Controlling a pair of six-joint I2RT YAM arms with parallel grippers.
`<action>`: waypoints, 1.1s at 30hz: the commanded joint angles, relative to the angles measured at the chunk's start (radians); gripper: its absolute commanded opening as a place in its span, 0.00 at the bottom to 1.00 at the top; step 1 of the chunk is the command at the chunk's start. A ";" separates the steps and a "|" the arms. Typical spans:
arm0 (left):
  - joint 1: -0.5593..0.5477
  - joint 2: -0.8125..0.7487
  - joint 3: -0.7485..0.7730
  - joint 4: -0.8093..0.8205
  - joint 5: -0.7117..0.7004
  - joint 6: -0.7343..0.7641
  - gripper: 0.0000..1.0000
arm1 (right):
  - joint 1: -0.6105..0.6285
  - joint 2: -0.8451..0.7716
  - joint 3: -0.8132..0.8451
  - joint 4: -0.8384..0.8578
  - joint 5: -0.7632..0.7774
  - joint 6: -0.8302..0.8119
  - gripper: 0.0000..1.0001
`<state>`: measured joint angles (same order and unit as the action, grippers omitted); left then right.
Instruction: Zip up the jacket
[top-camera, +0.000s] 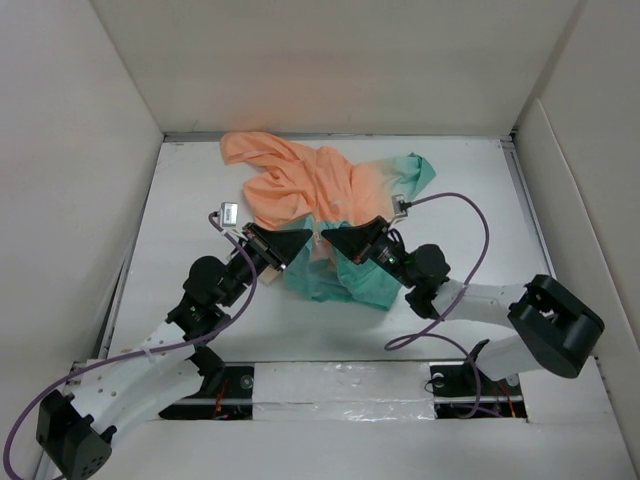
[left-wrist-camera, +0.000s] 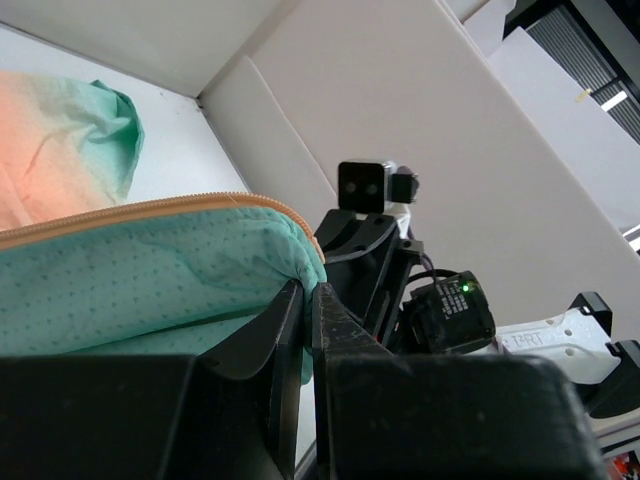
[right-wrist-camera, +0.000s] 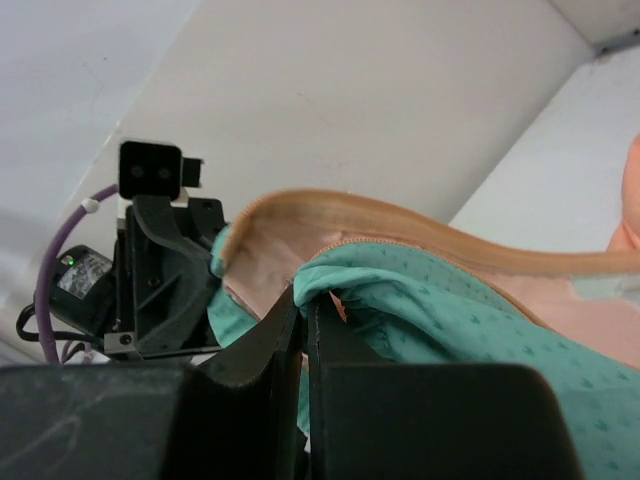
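While both arms meet over the teal end of the jacket (top-camera: 310, 185), treat the step in hand as securing the front edges at the hem, before any zipping begins. You find the jacket crumpled on the table (top-camera: 190, 210) towards its far side, peach end far left, teal hem nearest the arms. The left gripper (left-wrist-camera: 308, 292) is closed, its jaws pinched on a fold of teal fabric just below the orange zipper line (left-wrist-camera: 150, 210). The right gripper (right-wrist-camera: 303, 303) is likewise closed down to a sliver, clamping teal fabric under an arching run of that zipper line. The two grippers face each other, tips nearly touching. No slider or pull tab is identifiable in any view, and you cannot tell whether the two sides are engaged. Judge the task as barely begun. The next move calls for you to spread the hem flat, expose the zipper base, locate the slider, then anchor the cloth with one grip while the other draws along the teeth
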<state>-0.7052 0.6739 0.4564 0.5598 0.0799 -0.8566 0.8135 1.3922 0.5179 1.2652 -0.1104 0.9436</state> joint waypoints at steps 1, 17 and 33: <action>0.003 -0.014 0.002 0.094 0.014 0.025 0.00 | -0.005 -0.004 -0.013 0.263 -0.044 0.072 0.00; 0.003 -0.037 -0.028 0.075 -0.008 0.054 0.00 | -0.025 -0.070 -0.039 0.273 -0.034 0.107 0.00; -0.007 -0.022 -0.038 0.069 0.003 0.068 0.00 | -0.034 -0.091 -0.015 0.247 -0.037 0.095 0.00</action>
<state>-0.7071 0.6540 0.4316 0.5648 0.0708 -0.8070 0.7856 1.3396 0.4744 1.2720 -0.1471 1.0512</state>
